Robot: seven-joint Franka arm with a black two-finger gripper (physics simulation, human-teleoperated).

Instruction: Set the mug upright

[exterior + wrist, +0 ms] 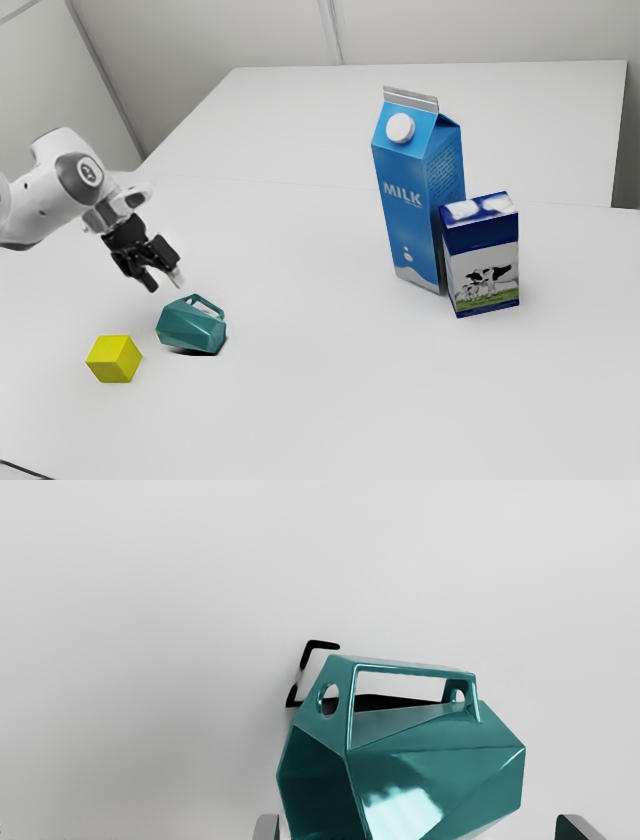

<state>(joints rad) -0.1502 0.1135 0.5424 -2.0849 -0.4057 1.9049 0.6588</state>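
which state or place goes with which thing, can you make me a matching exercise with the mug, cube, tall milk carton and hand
Things:
1. mug
2. cube
3. tall milk carton
4. hand

States or places:
A. upright, next to the smaller cow carton
B. open, fingers apart
C. lying on its side, handle up
D. yellow, nearest the exterior view's bottom edge of the four

Right pairs: 1-C, 2-D, 3-A, 4-B

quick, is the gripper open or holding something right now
Gripper: open, holding nothing; its fingers stand wide apart, with the teal mug ungripped.
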